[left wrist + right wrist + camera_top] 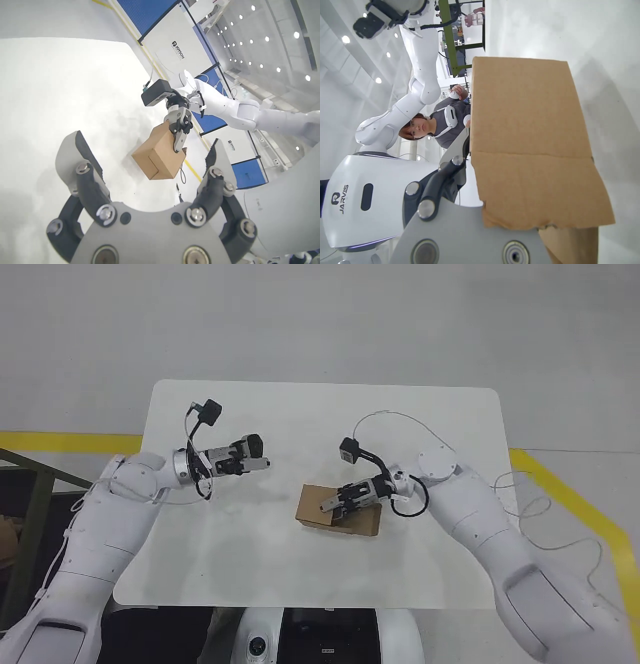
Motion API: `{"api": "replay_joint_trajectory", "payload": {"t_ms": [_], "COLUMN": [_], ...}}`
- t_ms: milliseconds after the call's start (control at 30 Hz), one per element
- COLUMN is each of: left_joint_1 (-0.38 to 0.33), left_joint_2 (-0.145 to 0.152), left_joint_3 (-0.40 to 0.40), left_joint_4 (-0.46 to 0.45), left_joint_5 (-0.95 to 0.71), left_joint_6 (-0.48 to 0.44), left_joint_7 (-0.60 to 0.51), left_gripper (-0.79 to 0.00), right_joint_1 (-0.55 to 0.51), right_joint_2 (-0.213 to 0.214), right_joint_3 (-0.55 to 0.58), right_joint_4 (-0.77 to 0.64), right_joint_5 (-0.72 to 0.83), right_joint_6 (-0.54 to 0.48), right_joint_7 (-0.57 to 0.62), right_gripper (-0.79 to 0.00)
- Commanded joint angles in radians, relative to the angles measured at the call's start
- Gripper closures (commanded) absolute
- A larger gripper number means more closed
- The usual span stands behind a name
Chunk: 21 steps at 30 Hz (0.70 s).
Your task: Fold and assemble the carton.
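The brown cardboard carton (527, 120) sits right up against the base of the right gripper in the right wrist view, and its broad creased panel covers most of the jaw gap. One silver finger (455, 150) lies along the panel's outer edge and touches it. The other finger is hidden behind the cardboard, so the carton's wall stands between the jaws and the gripper is clamped on it. A ragged flap edge shows next to the gripper's base.

From the left wrist view, the carton (162, 160) is a squared-up box held up above the white rounded table (62, 87), and its near end face is closed along a flap seam. The right gripper (178, 147) reaches over the box's upper edge, with one finger pressed flat on the outside of a wall.

The left gripper (147, 139) has its jaws spread wide with nothing between them. Its black pads (87, 152) face each other across the gap, and the carton lies well beyond the fingertips, not touching them.

In the top view the carton (360, 526) is held up over the table near the middle, toward the robot's side. The right gripper (328, 506) lies across its top. The left gripper (262, 463) hovers to the carton's left, well apart from it.
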Motion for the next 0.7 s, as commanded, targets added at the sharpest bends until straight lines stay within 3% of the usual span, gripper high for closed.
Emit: {"api": "replay_joint_trajectory", "payload": {"t_ms": [0,33,67,133,167,200,433,667], "left_joint_1": [0.001,0.001,0.001,0.001,0.001,0.001,0.001,0.001], "left_joint_2": [0.0,0.0,0.0,0.0,0.0,0.0,0.0,0.0], "left_joint_3": [0.0,0.0,0.0,0.0,0.0,0.0,0.0,0.0], "left_joint_4": [0.002,0.002,0.002,0.002,0.002,0.002,0.002,0.002], "left_joint_5": [0.008,0.008,0.008,0.008,0.008,0.008,0.008,0.008], "left_joint_6": [-0.008,-0.008,-0.008,-0.008,-0.008,-0.008,-0.008,-0.008], "left_joint_7": [0.001,0.001,0.001,0.001,0.001,0.001,0.001,0.001], "left_gripper": [-0.785,-0.785,-0.785,-0.785,-0.785,-0.785,-0.785,-0.785], "right_joint_1": [0.018,0.027,0.036,0.052,0.06,0.067,0.098,0.075], "right_joint_2": [-0.012,-0.018,-0.024,-0.036,-0.041,-0.045,-0.046,0.002], "right_joint_3": [-0.021,-0.029,-0.038,-0.055,-0.061,-0.065,-0.062,-0.013], "right_joint_4": [0.03,0.049,0.067,0.104,0.123,0.141,0.183,0.123], "right_joint_5": [-0.006,-0.004,-0.006,-0.012,-0.015,-0.013,0.002,0.012], "right_joint_6": [-0.008,-0.013,-0.018,-0.026,-0.031,-0.036,-0.053,-0.071], "right_joint_7": [-0.008,-0.013,-0.018,-0.026,-0.031,-0.036,-0.053,-0.071], "right_gripper": [0.0,0.0,-0.071,-0.369,-0.736,-0.785,-0.785,-0.785]}}
